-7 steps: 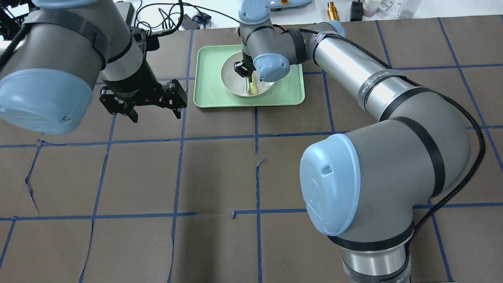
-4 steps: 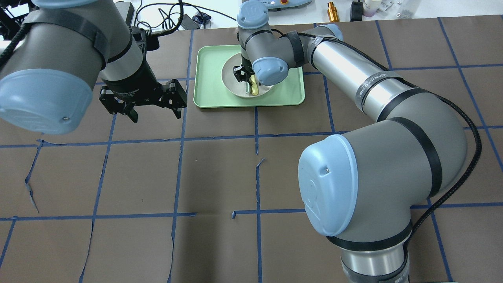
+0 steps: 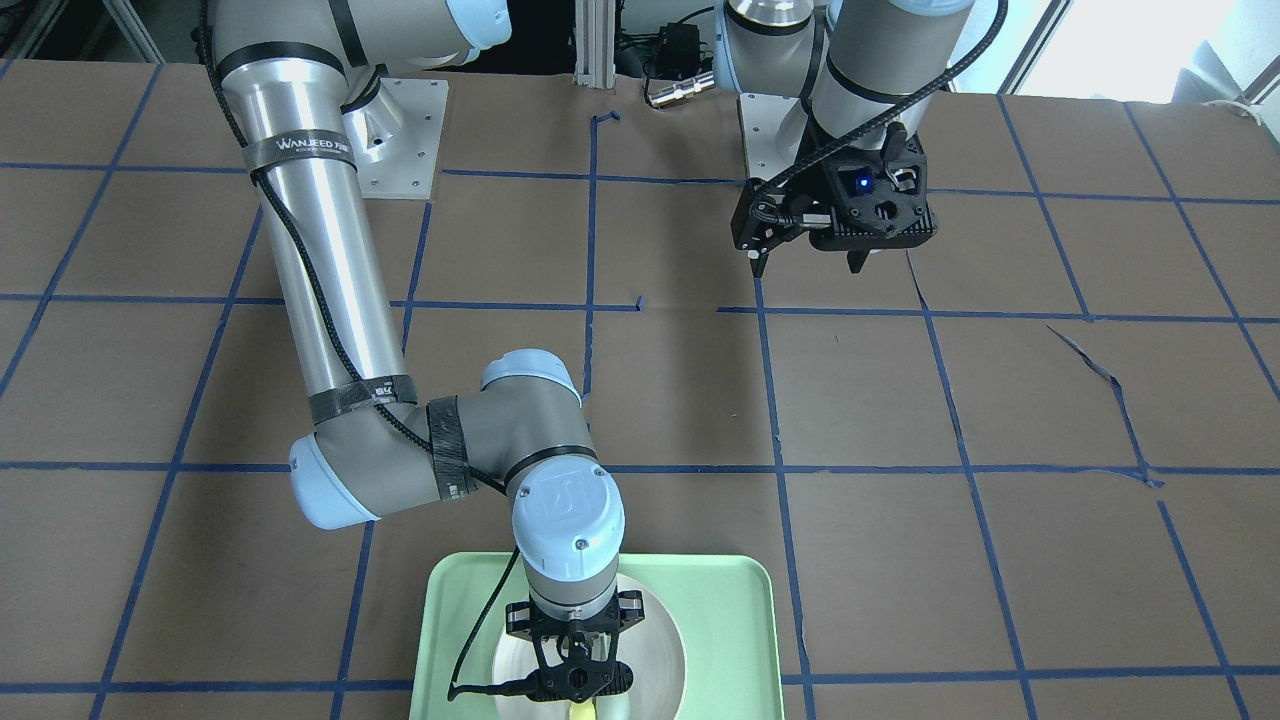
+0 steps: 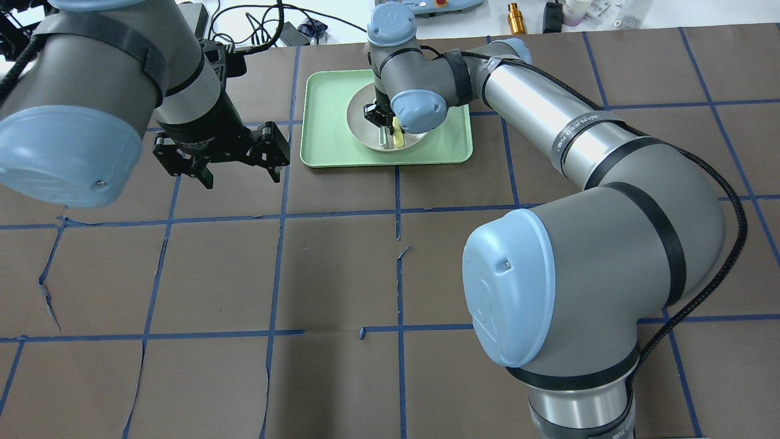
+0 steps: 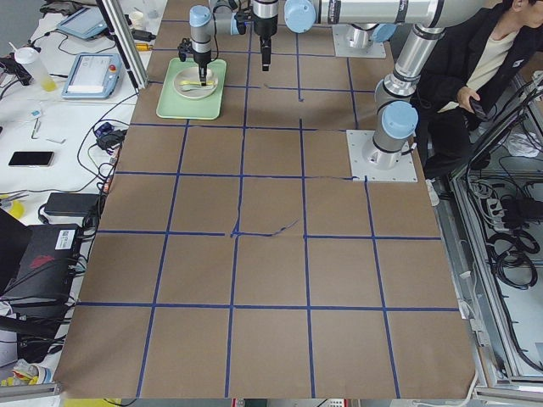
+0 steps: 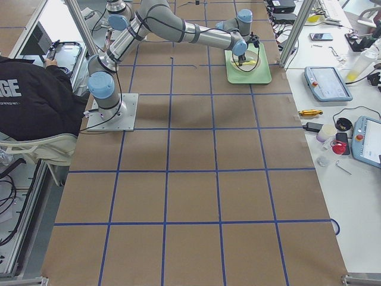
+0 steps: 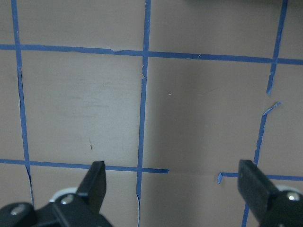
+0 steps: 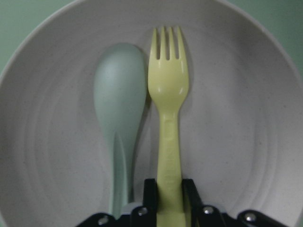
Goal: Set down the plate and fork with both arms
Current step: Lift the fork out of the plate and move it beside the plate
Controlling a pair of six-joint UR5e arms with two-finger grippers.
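Note:
The off-white plate (image 4: 365, 125) lies in the mint-green tray (image 4: 323, 140) at the far middle of the table. The yellow fork (image 8: 169, 118) lies in the plate next to a pale green spoon (image 8: 120, 118). My right gripper (image 8: 169, 189) is down in the plate with its fingers shut on the fork's handle; it also shows in the overhead view (image 4: 379, 116). The fork's end shows there too (image 4: 398, 139). My left gripper (image 4: 234, 167) is open and empty, hovering above the bare table left of the tray; its fingers (image 7: 97, 182) show wide apart.
The tray (image 3: 720, 600) sits near the table's far edge, with cables and small items beyond it (image 4: 518, 18). Brown paper with blue tape lines (image 4: 280, 213) covers the table. An operator (image 5: 475, 76) sits beside the robot base.
My right gripper has come down lower into the plate and closed on the fork's handle. The left arm has barely moved.

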